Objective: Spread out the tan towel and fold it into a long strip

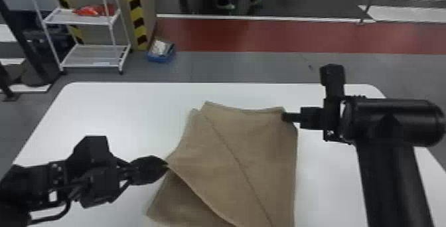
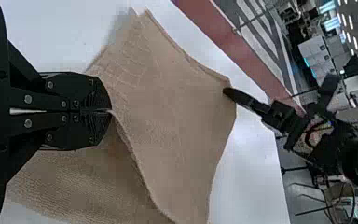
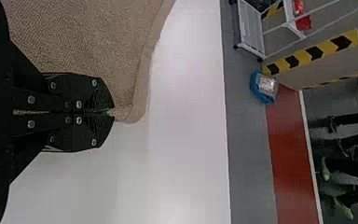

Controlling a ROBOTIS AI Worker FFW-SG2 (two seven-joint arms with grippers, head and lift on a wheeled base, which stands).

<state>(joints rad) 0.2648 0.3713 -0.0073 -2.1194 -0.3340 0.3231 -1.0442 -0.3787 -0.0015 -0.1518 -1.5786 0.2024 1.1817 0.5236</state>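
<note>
Two pinches should suit the limp, light towel [image 1: 262,143]: left gripper [image 2: 110,111] nips its edge, right gripper [image 3: 113,112] its corner near the table's far edge [image 1: 139,85].

1 towel [image 1: 265,156], 2 grippers [image 1: 167,165], 1 table [image 1: 116,110]

A folded cloth towel [image 1: 252,146] in plain tan on a flat, round-cornered white worktop [image 1: 116,110]; beyond its far edge, a long red floor band [image 1: 265,37] and straight yellow-and-black striped tape [image 1: 135,10]

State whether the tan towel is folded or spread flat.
Folded over: the tan towel has an upper layer whose slanting edge starts at the left gripper, with more cloth showing beneath.
</note>
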